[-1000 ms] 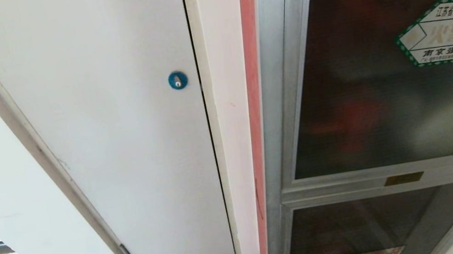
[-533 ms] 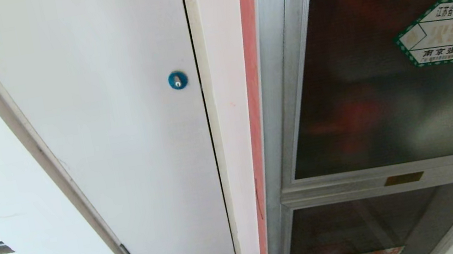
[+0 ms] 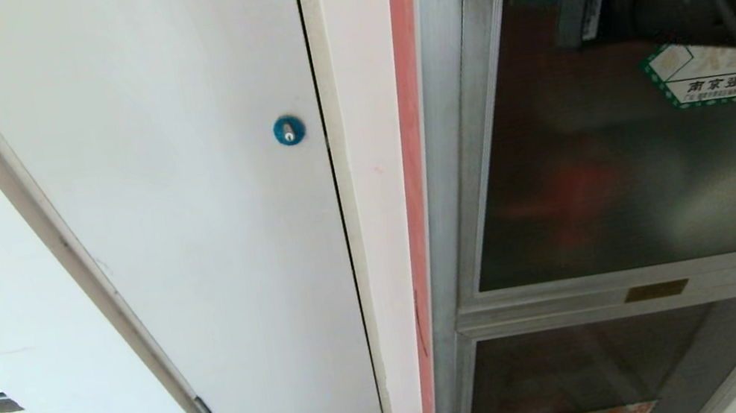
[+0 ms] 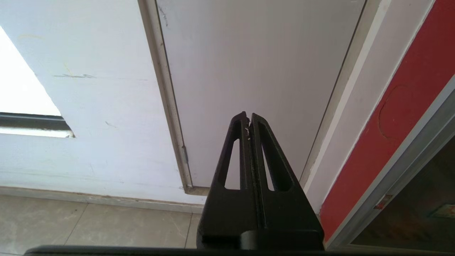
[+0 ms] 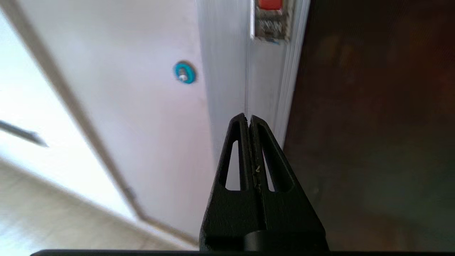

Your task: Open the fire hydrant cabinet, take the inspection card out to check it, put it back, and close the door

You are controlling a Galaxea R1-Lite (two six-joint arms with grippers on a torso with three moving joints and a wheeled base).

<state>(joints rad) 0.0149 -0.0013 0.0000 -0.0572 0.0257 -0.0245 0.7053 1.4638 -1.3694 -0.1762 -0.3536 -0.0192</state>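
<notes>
the head camera looks down from above at the wall, with the white panel (image 3: 169,196) on the left of frame and the door (image 3: 635,174) on the right. the left wrist camera sits low and close, facing the panel's bottom corner. the right wrist camera faces the door's silver frame (image 5: 227,53) at close range. all three share the panel.

The door (image 3: 637,189) is dark glossy glass, reflective, in a brushed silver metal frame (image 3: 470,143). Beside it the white panel (image 3: 184,193) looks smooth matt painted. Both grippers' fingers (image 4: 265,167) are matt black plastic.
</notes>
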